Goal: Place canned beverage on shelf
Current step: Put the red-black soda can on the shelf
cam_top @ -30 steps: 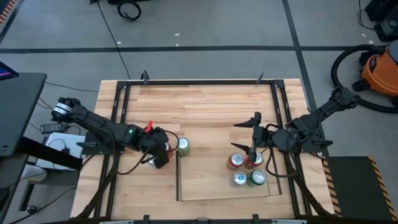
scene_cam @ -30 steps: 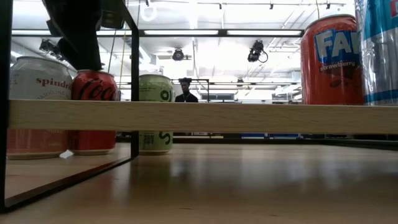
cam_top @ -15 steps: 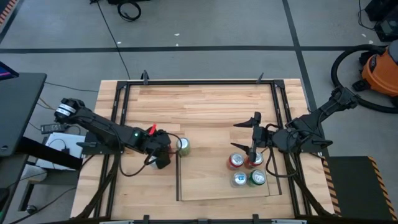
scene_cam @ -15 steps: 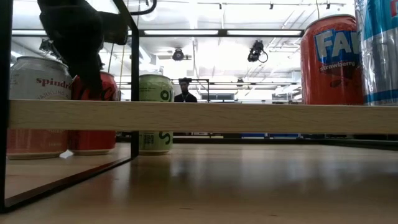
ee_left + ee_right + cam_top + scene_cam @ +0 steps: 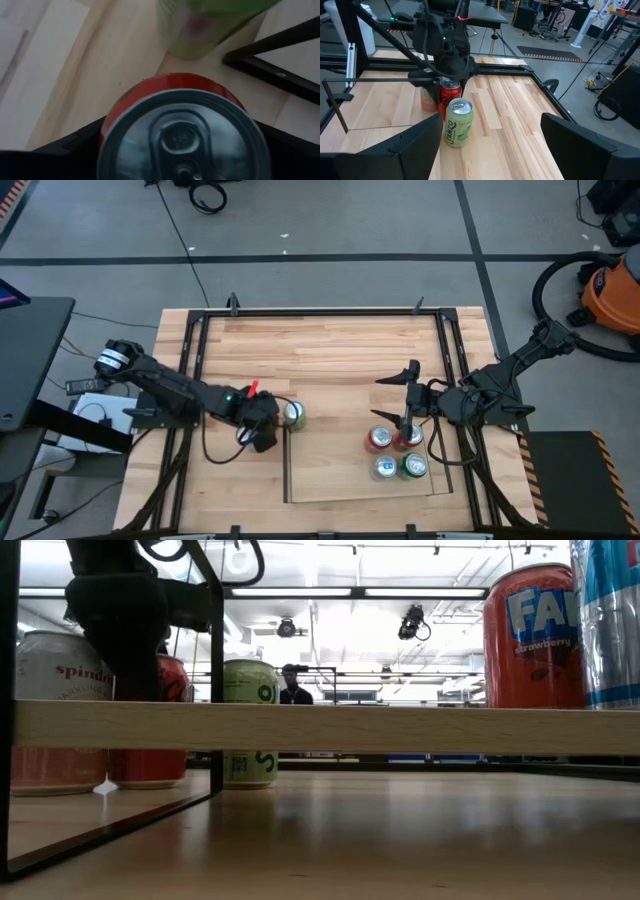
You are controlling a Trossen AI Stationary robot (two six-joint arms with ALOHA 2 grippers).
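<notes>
Red cola can (image 5: 182, 130) stands on the table (image 5: 330, 345), just left of the shelf (image 5: 330, 470) and beside a green can (image 5: 294, 414) at the shelf's left edge. The left claw (image 5: 262, 418) hangs right over the red can, its dark fingers (image 5: 55, 155) spread on either side of the lid, apart rather than clamped. A pale can (image 5: 55, 710) stands close by. The right claw (image 5: 408, 395) hovers with fingers apart above the shelf's right end, where four cans (image 5: 397, 452) stand grouped, an orange strawberry one (image 5: 530, 635) among them.
</notes>
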